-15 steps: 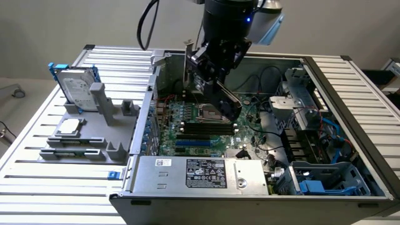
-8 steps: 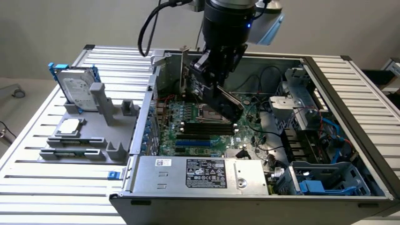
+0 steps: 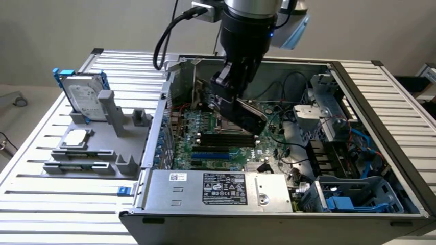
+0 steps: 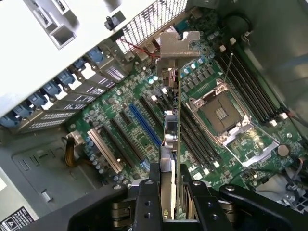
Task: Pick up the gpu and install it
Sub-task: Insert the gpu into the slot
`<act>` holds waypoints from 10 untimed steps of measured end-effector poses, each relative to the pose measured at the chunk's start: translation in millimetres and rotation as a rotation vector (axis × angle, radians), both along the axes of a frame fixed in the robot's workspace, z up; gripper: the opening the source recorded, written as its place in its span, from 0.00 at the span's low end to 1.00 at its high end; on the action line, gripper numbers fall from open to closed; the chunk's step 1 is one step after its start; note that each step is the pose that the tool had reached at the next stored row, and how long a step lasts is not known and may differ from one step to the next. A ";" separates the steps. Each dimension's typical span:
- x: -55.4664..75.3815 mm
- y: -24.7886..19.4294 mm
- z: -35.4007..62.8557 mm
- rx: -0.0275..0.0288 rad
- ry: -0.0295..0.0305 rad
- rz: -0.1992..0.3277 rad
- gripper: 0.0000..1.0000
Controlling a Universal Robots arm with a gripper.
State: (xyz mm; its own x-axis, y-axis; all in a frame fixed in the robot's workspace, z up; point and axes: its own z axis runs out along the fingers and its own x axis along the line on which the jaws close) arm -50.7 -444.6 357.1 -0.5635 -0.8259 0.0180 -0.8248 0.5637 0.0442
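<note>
In the exterior view, an open computer case [image 3: 381, 102] is seen lying on a slatted metal table [image 3: 68, 204], and the arm is seen reaching down into it from above. The gripper [image 3: 226, 86] is found about level with the case's top rim, over the green motherboard [image 3: 204, 153]. The gpu [image 3: 248, 116] is held in it as a dark card, tilted, with its lower end towards the exterior view's right. The card is held above the black memory slots [image 3: 221, 138]; it does not touch the board. A grey power supply [image 3: 218, 190] with a black label is seen at the near edge of the case. Outside the case, on the exterior view's left, a grey holder [image 3: 81, 153] is set on the table, and a silver hard drive [image 3: 83, 94] in a blue frame is stood upright in it.

In the wrist view, the gpu [image 4: 172, 139] is seen edge-on, clamped between the two black fingers [image 4: 147, 199] of the gripper [image 4: 171, 195]. The jaws are closed onto the card from both faces, held apart only by its thickness. The silver end bracket [image 4: 180, 44] is carried at the far end of the card, near the perforated rear wall [image 4: 154, 21] of the case. Beneath the card the motherboard [image 4: 115, 144] is spread out: a blue slot [image 4: 144, 126] is seen on one side of the card's edge, and the open CPU socket [image 4: 224, 115] on the other. The card's edge is not seated in any slot.
</note>
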 end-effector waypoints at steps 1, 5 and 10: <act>0.0 0.0 -1.4 0.0000 -0.0003 0.018 0.26; 0.0 0.0 -7.1 0.0001 -0.0019 0.090 0.26; 0.0 0.0 -13.6 0.0001 -0.0040 0.182 0.26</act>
State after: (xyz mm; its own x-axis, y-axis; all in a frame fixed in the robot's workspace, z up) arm -50.7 -444.5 343.5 -0.4048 -0.9143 0.0160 -0.9134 0.4051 0.0407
